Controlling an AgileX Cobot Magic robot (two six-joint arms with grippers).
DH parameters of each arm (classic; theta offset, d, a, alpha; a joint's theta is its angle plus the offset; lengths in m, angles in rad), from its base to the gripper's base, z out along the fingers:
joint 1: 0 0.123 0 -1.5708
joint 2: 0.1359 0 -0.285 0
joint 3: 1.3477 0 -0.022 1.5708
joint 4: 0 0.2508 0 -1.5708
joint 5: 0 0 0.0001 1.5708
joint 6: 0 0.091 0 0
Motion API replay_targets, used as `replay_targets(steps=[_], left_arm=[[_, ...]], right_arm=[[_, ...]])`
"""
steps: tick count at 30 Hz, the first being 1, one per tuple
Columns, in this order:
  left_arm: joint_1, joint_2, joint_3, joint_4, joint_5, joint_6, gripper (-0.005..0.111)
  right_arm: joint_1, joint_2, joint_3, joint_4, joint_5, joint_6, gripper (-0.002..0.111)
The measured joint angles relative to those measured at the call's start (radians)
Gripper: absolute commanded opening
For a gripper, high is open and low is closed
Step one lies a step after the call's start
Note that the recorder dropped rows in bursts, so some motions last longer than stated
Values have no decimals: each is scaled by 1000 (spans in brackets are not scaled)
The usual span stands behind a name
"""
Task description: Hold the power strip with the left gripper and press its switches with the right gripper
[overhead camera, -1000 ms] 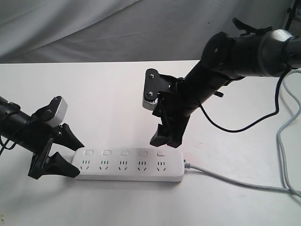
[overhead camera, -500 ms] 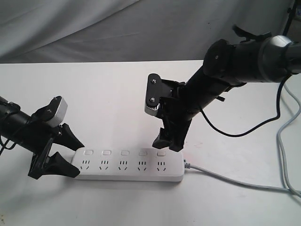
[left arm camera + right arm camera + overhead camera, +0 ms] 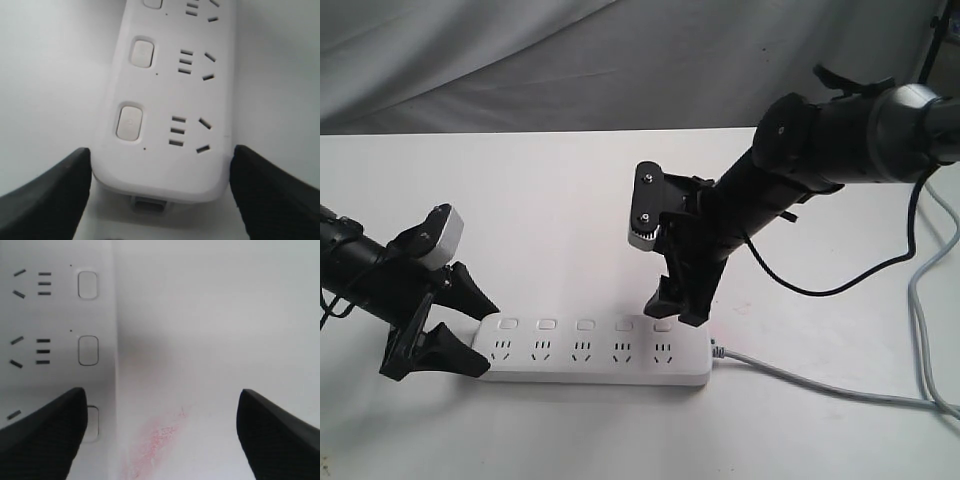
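The white power strip (image 3: 590,352) lies flat near the table's front, its five switches (image 3: 585,325) in a row along the far side. My left gripper (image 3: 478,335) straddles the strip's left end, one finger against each long side; the left wrist view shows that end (image 3: 165,165) between the fingers (image 3: 50,195). My right gripper (image 3: 678,308) stands open just above the switch nearest the cable (image 3: 663,326). In the right wrist view one fingertip (image 3: 45,432) partly covers a switch (image 3: 93,422) and the other hangs over bare table.
The strip's grey cable (image 3: 820,385) runs off to the right front. More light cables (image 3: 930,300) lie on the right. A grey cloth (image 3: 520,60) hangs behind the white table. A faint pink smear (image 3: 160,432) marks the table beside the strip.
My right gripper has shifted slightly to the right and a little lower towards the strip's cable end. The left gripper and the strip have not moved.
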Motion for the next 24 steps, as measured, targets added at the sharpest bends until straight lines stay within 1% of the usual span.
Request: replay_targets(steps=[24], left_arm=[[0,0,0,0,0,0,23]], right_arm=[[0,43,2,-17,5,12,75]])
